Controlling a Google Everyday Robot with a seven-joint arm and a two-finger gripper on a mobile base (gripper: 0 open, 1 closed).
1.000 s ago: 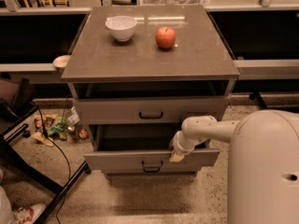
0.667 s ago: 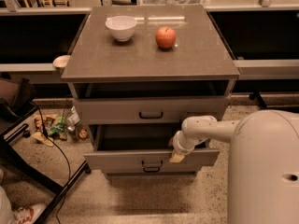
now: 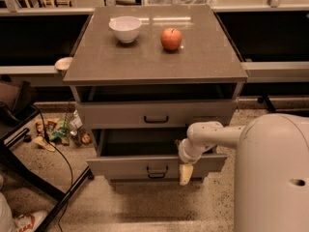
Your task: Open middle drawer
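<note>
Gripper (image 3: 185, 172) sits at the front edge of the middle drawer (image 3: 120, 167), draped over the top lip of the drawer front, with a pale yellowish tip hanging down across the grey face. It is fully parted, not closed up or clamped on anything. The middle drawer stands pulled out from the cabinet, dark interior showing behind the gripper. Its small black bar handle (image 3: 155, 170) is just beside the gripper, toward the picture's left, not touched. White arm (image 3: 212, 133) reaches in from the robot body (image 3: 273, 173) on the far side of the gripper from the handle. Directly above the gripper is the top drawer (image 3: 111, 115), with its own black handle (image 3: 156, 119). Higher still, on the cabinet top (image 3: 154, 62), a white bowl (image 3: 125, 28) and a red apple (image 3: 171, 38) stand apart from each other. Well away from the gripper, past the handle side, loose clutter (image 3: 58, 131) lies on the speckled floor (image 3: 145, 202).
</note>
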